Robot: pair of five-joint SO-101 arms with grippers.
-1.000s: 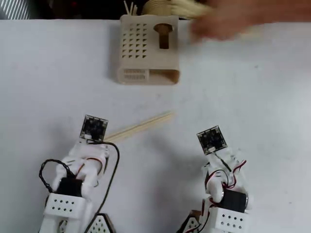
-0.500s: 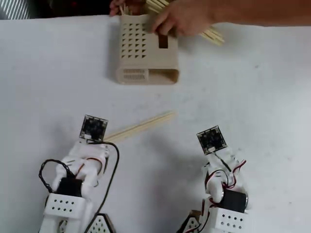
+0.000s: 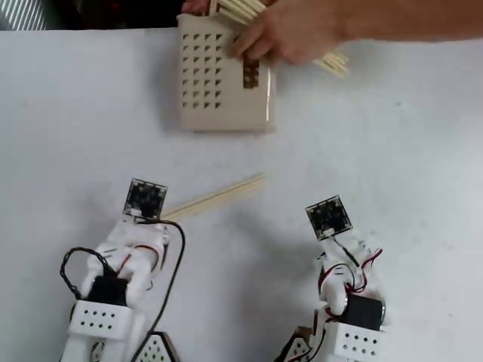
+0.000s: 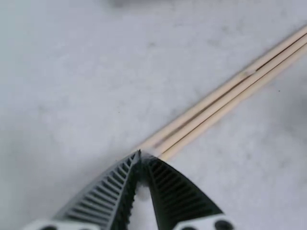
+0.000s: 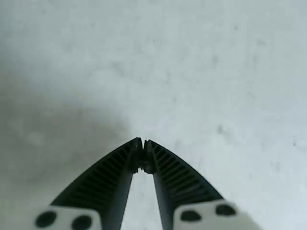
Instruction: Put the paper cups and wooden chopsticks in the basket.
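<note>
A person's hand (image 3: 290, 34) has just tilted the beige perforated basket (image 3: 219, 83).
The left hand (image 4: 140, 155) and right hand (image 5: 143, 143) sit pinched shut, empty; pale wooden chopsticks (image 3: 215, 197) lie just beyond the left, unpicked.

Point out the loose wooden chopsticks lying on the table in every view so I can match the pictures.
High view: the three pale wooden chopsticks lie mid-table, slanting away from the left arm's wrist camera board.
Left wrist view: the chopsticks run diagonally off from the left gripper, whose jaws are shut.
Right wrist view: white table ahead of the right gripper.
Shared landmark: the left arm's end, at the chopsticks' near end.
</note>
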